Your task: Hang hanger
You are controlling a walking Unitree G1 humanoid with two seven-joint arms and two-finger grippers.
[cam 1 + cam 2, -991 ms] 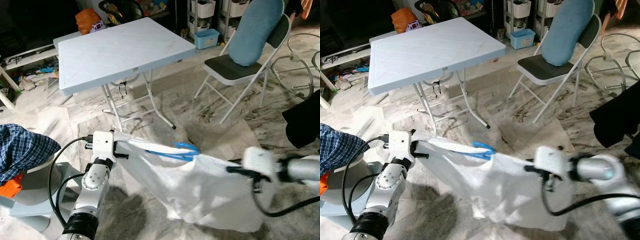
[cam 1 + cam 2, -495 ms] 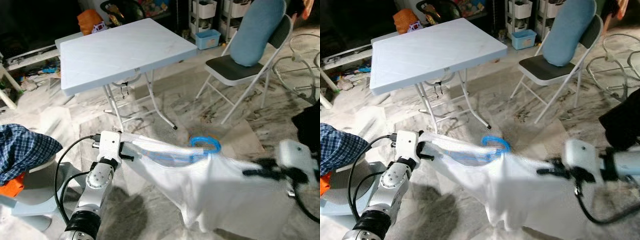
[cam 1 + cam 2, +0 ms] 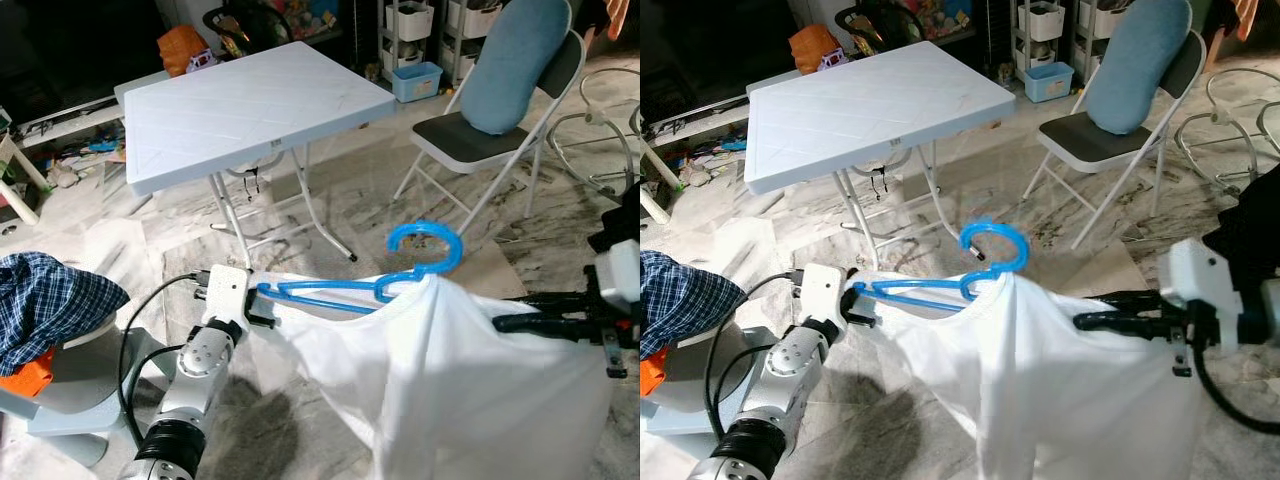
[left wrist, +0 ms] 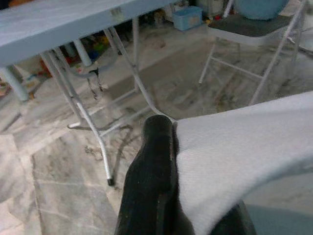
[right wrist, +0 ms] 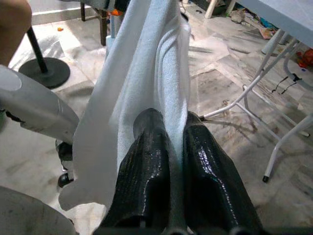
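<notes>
The biggest change is in the white shirt (image 3: pixel 470 390): half a second ago it sagged low between my arms, blurred and slumped toward the marble floor (image 3: pixel 330 190), and now it hangs taut and flat, spread wide between my two tools. With it the blue hanger (image 3: pixel 380 275) has come up. A second ago it lay buried in the collar, only a bit of blue showing; now its hook stands upright and clear above the neckline, and one arm of it runs bare toward my left side.

I judge this means the garment is only half on the hanger, with the bare arm still to go in; the hanging itself is not yet done.

My left tool (image 3: pixel 262 306) holds only the shirt's shoulder edge, with the end of the hanger's bare arm free beside it; in the left wrist view one black finger (image 4: pixel 155 161) presses against the white cloth, so it is pinching that edge. My right tool (image 3: pixel 515 322) has travelled up and outward and now grips the other shoulder, fingers (image 5: pixel 149 161) pressed together on a fold of the shirt.

What I cannot make out: the hanger's other arm is hidden inside the shirt, and the shirt's hem is cut off at the bottom of the head views. No rail is plainly in view. The folding table (image 3: pixel 250 105) and the chair (image 3: pixel 480 130) stand well beyond, untouched.
</notes>
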